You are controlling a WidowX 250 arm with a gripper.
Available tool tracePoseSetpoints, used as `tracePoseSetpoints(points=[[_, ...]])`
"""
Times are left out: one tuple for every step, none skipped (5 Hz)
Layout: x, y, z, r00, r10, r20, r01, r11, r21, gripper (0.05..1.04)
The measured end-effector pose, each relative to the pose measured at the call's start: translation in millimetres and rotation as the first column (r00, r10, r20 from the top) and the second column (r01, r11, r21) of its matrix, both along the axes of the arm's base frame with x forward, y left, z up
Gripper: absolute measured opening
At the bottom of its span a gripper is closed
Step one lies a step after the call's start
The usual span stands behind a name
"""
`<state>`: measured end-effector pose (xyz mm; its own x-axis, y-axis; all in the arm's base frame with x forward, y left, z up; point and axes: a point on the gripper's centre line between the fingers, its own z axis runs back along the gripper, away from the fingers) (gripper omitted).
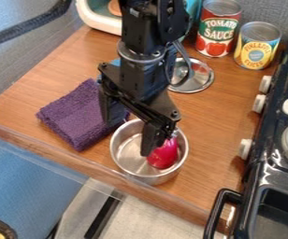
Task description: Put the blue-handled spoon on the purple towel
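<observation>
Red toy (164, 155) inside the metal bowl (121, 161): around that bowl spreads the wooden counter (218, 112), the largest thing. Next in size comes the black stove (265, 172), to the bowl's right, its dark handle (216, 212) lower right of the bowl. The black arm (140, 28) hangs over the bowl's upper left part, its pincer (131, 139) spread wide, one finger towards the bowl's left side and the other above its inside, with nothing seen between them; whether the nearer finger touches the toy I cannot tell. Well beyond the bowl is a white and teal container (97, 19), partly out of view. A folded purple towel (75, 114) lies just upper left of the bowl. Two cans, a red one (217, 30) and a yellow one (257, 46), stand upright beyond the bowl to the right. Nearer the bowl, on its far side, lies a shiny lid (198, 77). Smallest are the stove's pale knobs (244, 148), right of the bowl
</observation>
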<state>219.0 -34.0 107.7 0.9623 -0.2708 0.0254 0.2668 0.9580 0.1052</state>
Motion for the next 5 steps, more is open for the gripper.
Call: tracePoseSetpoints(points=[[-0.3,0.9,-5.1,1.0,-0.001,-0.025,0.001,1.0,0.004,1.001],[33.5,38.6,-7.9,0.994,0.101,-0.043,-0.1,0.995,0.002,1.001],[64.3,64.0,-7.7,0.987,0.159,-0.03,-0.16,0.986,-0.037,1.001],[91.1,100.1,-13.1,0.97,0.243,-0.034,-0.244,0.968,-0.059,1.001],[112.8,128.2,-19.3,0.952,0.304,-0.018,-0.305,0.951,-0.058,1.001]])
